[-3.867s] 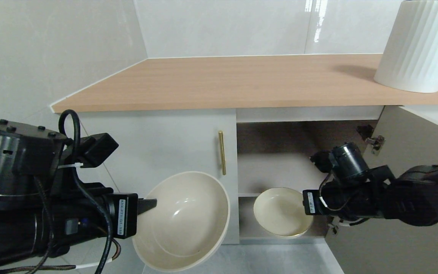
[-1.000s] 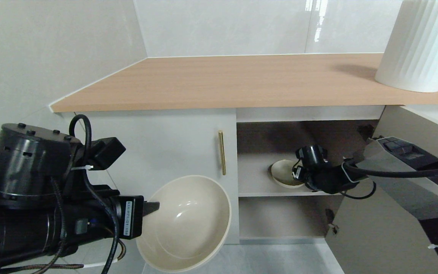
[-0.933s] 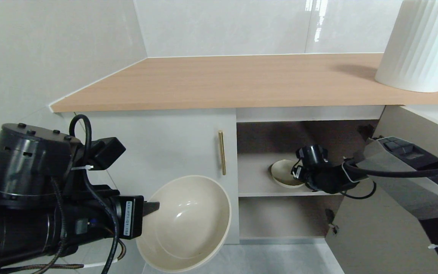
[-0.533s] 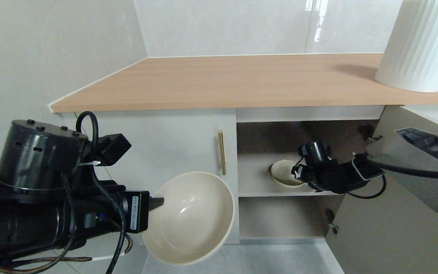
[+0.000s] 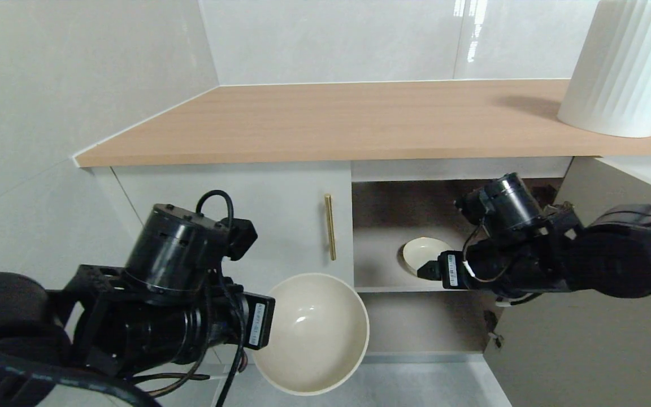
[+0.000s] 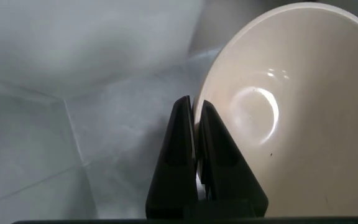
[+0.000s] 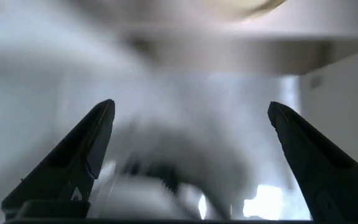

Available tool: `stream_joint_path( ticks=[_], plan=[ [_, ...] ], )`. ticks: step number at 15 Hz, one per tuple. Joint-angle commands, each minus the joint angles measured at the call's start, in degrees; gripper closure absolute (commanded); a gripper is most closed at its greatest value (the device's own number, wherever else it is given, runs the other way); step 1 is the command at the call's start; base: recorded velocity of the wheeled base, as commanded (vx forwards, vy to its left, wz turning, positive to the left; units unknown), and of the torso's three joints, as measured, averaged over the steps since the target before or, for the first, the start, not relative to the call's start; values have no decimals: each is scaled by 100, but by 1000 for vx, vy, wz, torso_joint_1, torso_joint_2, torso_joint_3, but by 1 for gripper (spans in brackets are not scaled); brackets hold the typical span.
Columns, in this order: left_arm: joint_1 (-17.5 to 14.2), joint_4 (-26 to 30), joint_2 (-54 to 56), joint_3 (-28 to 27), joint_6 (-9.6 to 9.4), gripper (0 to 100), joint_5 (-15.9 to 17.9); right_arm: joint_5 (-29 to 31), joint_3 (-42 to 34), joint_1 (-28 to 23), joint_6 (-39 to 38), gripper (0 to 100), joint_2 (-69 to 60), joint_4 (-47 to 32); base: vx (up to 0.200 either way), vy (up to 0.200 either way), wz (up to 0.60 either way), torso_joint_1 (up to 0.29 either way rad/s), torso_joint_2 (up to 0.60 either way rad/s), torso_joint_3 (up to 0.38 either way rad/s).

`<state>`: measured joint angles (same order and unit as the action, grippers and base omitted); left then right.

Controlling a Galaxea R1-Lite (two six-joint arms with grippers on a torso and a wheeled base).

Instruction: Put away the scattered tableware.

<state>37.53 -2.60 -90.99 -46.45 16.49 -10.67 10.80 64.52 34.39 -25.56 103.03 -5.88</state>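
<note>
Cupboard [image 5: 455, 168] scene: large bowl [image 5: 311, 333] held, small bowl [image 5: 422, 252] shelved.
Left gripper [image 6: 194, 106] pinches the large bowl's rim, low before the closed door [image 5: 235, 198]. Right gripper [image 7: 190, 109], spread wide and empty, hangs just outside the open side, near the small bowl on the shelf [image 5: 376, 265].

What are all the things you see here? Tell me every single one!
big bowl: one, cream, held by its rim in front of the closed cupboard door
small bowl: one, cream, on the upper shelf inside the open cupboard
cupboard: one, pale grey, under the countertop, right door swung open
handle: one, gold, upright on the closed door
countertop: one, light wood, along the tiled wall
ribbed container: one, white, at the countertop's right end
left pincer: one, black, shut on the big bowl's rim
right pincer: one, black, open, before the upper shelf near the small bowl
</note>
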Motion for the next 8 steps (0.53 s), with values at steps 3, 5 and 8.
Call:
stream_joint_path(
  ticks=[3,5,8],
  plan=[
    [615,-145,-674,-233,12,100,-199,-482,-63,806,16,0,-1110,-581,0,0,0,0,0,0],
    [755,-162,-762,-225,38,100,-322,-465,-72,1035,-1,0,-908,-581,0,0,0,0,0,0],
    [852,-162,-797,-225,108,100,-340,-377,-116,1281,-19,0,-495,-581,0,0,0,0,0,0]
  ],
)
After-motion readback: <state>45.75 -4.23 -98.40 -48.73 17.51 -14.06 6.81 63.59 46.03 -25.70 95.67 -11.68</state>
